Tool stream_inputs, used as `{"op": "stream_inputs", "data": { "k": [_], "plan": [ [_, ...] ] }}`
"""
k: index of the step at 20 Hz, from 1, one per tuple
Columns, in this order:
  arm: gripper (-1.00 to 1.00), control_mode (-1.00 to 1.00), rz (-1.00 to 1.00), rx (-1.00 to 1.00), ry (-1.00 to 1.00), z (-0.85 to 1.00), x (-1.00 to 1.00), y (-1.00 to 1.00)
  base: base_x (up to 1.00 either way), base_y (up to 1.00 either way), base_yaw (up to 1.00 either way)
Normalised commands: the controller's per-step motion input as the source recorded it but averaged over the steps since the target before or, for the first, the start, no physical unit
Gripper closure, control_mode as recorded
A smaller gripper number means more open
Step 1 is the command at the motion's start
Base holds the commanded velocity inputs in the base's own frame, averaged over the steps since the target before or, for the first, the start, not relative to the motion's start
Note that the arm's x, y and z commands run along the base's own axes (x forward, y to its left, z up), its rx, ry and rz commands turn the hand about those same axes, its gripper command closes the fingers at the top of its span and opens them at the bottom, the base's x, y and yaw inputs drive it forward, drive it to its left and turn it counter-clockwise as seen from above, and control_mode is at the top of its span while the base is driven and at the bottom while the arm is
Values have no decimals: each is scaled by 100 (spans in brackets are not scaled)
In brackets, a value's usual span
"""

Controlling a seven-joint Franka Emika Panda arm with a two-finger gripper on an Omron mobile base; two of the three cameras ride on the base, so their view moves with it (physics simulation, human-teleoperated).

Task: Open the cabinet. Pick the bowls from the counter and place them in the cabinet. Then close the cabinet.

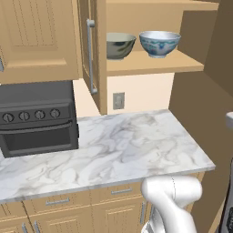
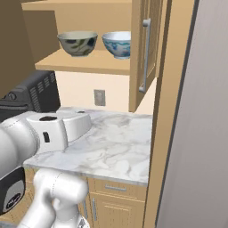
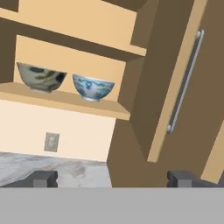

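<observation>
My two small dark finger tips (image 3: pixel 43 178) stand far apart at the bottom of my hand view, so my gripper (image 3: pixel 112 179) is wide open and holds nothing.

The light-oak wall cabinet (image 1: pixel 150 61) with tall doors is open. In the left base view its left door (image 1: pixel 93 50) swings out toward me, and its long silver bar handle (image 1: pixel 90 55) runs up and down. In my hand view the right door (image 3: pixel 175 87) also stands open, with its own long silver handle (image 3: pixel 186 78).

Both bowls sit upright side by side on the bottom board of the cabinet. The dull olive-grey round bowl (image 1: pixel 119 45) is on the left. The white round bowl with the pale blue pattern (image 1: pixel 159 43) is on the right, just beside it. I cannot tell if they touch. Above them is one inner shelf (image 3: pixel 83 41).

Under the cabinet is the white marble counter with grey veins (image 1: pixel 118 150). A black oven with round knobs (image 1: pixel 38 118) stands at its left end. A small grey wall plug plate (image 1: pixel 119 100) is on the wall between the counter and the cabinet.
</observation>
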Motion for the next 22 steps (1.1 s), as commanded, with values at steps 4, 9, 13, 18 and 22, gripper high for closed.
{"op": "stream_inputs", "data": {
  "k": [4,9,13,18,22],
  "plan": [
    [-100,-100,0,0,0,0,4,-6,0,0,0],
    [-100,-100,0,7,0,0,16,-65,0,0,0],
    [-100,-100,0,12,-3,0,25,-57,0,0,0],
    [-100,-100,0,8,-16,0,39,-37,0,0,0],
    [-100,-100,0,9,-15,0,45,-51,0,0,0]
  ]
}}
